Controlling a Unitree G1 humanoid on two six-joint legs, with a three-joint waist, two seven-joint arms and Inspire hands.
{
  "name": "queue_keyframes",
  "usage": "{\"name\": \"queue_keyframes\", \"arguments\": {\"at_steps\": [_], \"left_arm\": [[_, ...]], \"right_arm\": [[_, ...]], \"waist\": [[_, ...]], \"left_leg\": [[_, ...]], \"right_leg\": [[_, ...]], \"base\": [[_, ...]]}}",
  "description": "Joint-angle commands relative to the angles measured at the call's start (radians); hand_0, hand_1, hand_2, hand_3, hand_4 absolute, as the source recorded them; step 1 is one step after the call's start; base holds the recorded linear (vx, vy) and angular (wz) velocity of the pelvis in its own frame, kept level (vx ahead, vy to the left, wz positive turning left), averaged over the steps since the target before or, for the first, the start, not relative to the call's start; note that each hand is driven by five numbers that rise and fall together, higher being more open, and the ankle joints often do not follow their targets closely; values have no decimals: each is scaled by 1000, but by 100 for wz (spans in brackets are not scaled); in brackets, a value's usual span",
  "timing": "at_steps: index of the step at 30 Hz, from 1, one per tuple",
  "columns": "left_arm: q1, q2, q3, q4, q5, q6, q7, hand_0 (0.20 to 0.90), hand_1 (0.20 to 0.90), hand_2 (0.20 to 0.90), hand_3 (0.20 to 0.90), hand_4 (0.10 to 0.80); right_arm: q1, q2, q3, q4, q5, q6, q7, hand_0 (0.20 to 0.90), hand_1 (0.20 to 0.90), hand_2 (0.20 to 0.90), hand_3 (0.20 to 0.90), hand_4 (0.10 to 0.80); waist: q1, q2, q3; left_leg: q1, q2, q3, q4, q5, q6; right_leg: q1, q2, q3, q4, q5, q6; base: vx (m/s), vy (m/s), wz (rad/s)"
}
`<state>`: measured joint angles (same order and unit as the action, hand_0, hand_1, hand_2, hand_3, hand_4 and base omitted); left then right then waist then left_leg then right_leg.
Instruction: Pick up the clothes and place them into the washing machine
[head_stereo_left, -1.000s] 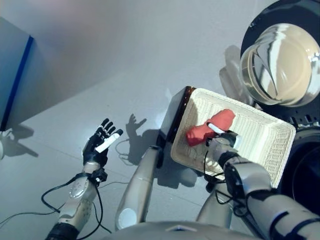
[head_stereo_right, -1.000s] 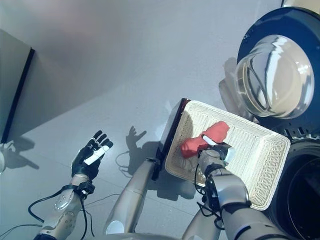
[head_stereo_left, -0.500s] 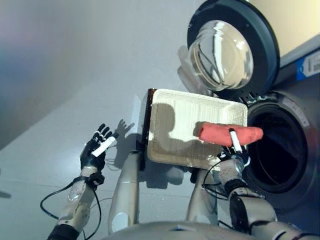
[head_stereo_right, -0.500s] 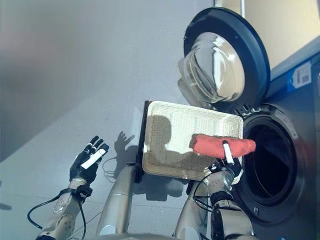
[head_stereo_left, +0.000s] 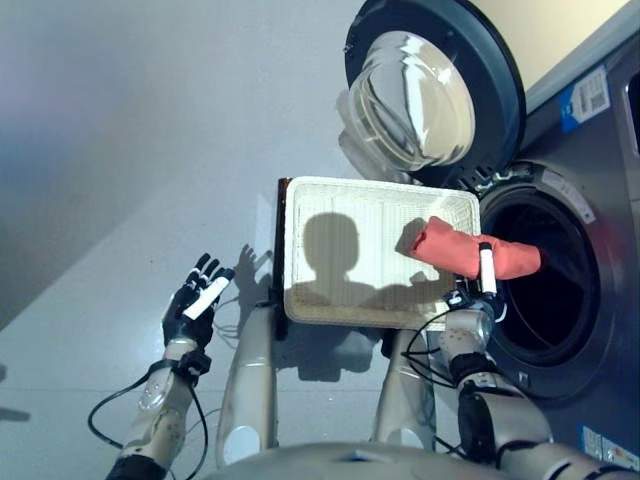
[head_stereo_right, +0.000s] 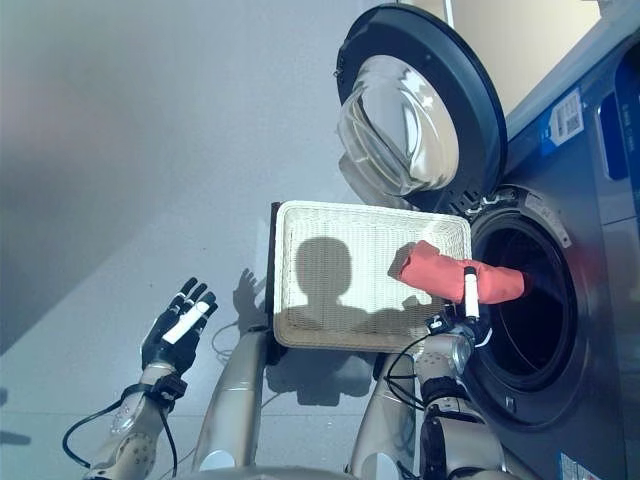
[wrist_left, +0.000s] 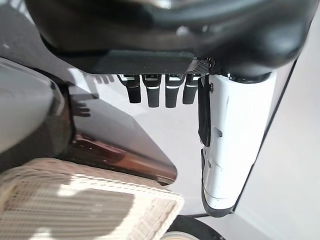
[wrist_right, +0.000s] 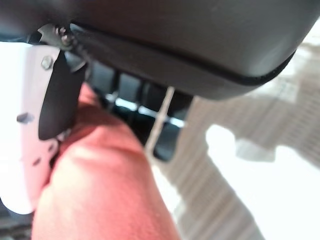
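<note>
A rolled red cloth (head_stereo_left: 470, 252) is held up in my right hand (head_stereo_left: 483, 296), whose fingers and white-covered thumb are curled round it; the right wrist view shows the cloth (wrist_right: 100, 185) close against the fingers. The cloth hangs over the right end of the white wicker basket (head_stereo_left: 340, 215), its tip reaching across the dark round opening of the washing machine (head_stereo_left: 545, 290). The machine's glass door (head_stereo_left: 420, 95) stands swung open behind the basket. My left hand (head_stereo_left: 195, 305) is raised at the lower left with fingers spread straight, holding nothing.
The basket rests on a dark brown stand (wrist_left: 125, 155) whose edge shows at its left side. Grey floor (head_stereo_left: 130, 150) spreads to the left and behind. The washing machine's grey front panel (head_stereo_left: 600, 120) fills the right edge.
The camera has swung further right toward the machine. My right hand has carried the red cloth to the right, from over the basket to the mouth of the drum. The left hand stays raised.
</note>
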<state>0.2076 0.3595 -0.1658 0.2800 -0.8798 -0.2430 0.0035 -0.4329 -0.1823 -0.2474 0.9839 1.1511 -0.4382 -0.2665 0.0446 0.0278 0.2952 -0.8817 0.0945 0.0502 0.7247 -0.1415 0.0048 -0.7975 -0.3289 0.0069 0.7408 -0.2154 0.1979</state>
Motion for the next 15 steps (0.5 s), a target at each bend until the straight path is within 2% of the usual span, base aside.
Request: {"name": "queue_keyframes", "arguments": {"at_steps": [1, 9, 15], "left_arm": [[28, 14, 20, -48, -5, -75, -12, 900, 900, 900, 900, 800], [41, 25, -1, -34, -2, -76, -19, 900, 900, 900, 900, 800], [52, 53, -43, -16, -3, -50, -30, 900, 900, 900, 900, 800]], "right_arm": [[-40, -93, -84, -77, 41, -139, -13, 200, 200, 200, 200, 300], [-157, -204, -170, 55, 57, -157, -101, 200, 200, 200, 200, 300], [-246, -381, -270, 207, 131, -172, -181, 200, 200, 200, 200, 300]], "waist": [[17, 51, -25], [29, 85, -33], [45, 116, -49]], "left_leg": [[24, 59, -127, -38, 3, -89], [20, 62, -137, -16, -7, -99], [-2, 49, -146, 6, -21, -101]], "right_leg": [[13, 9, -8, 50, -63, -68], [-3, 20, -10, 115, -109, -79], [-24, 15, -8, 151, -129, -76]], "base": [[14, -42, -3], [9, -33, -1], [2, -4, 1]]}}
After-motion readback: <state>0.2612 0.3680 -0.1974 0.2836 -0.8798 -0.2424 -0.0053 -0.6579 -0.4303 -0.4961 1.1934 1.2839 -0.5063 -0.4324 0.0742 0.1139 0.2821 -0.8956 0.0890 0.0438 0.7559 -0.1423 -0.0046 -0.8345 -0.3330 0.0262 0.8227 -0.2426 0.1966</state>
